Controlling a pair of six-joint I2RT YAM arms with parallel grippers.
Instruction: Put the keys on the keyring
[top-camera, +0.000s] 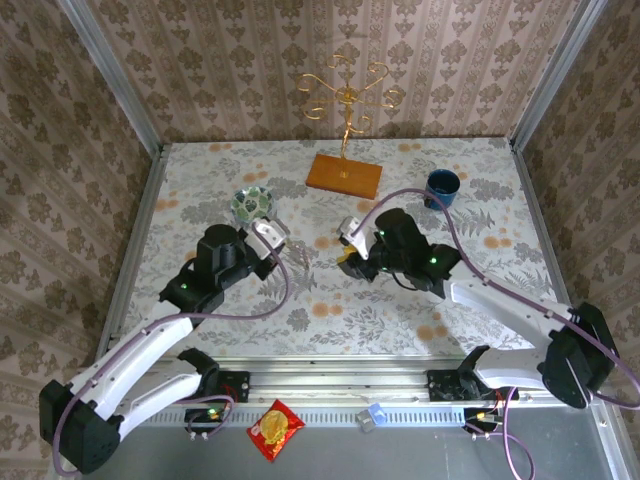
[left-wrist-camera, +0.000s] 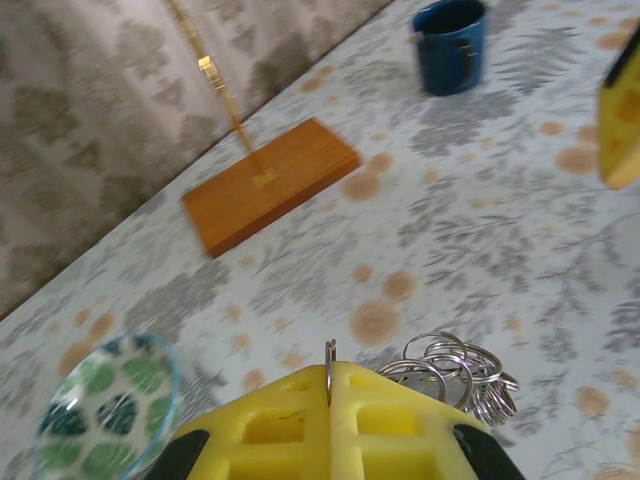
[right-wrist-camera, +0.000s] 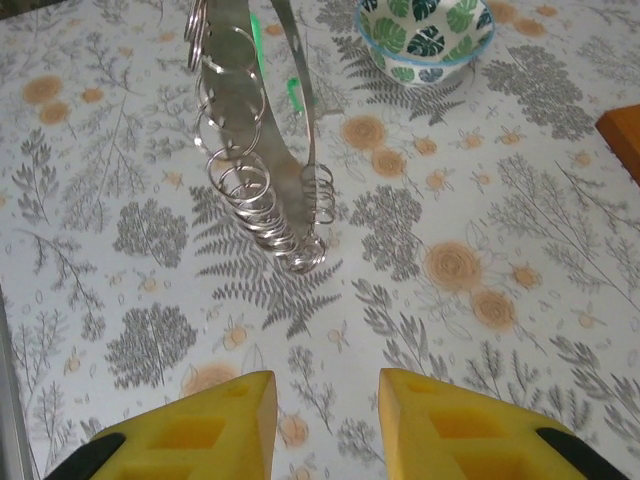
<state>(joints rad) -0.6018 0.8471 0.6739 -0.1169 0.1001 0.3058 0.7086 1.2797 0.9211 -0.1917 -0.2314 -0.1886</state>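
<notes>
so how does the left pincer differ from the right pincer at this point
The left pincer has its fingers pressed shut; the right pincer has its fingers standing apart. The left pincer clamps the edge of the large thin grey metal keyring; the right pincer holds nothing. Both have blocky yellow fingers.

Both arms reach inward over the floral table (top-camera: 330, 320), the left gripper (top-camera: 291, 254) and right gripper (top-camera: 343, 260) facing each other near its middle (patterned bowl (top-camera: 252, 205), blue mug (top-camera: 441, 187) and wooden stand (top-camera: 344, 173) lie beyond).
</notes>
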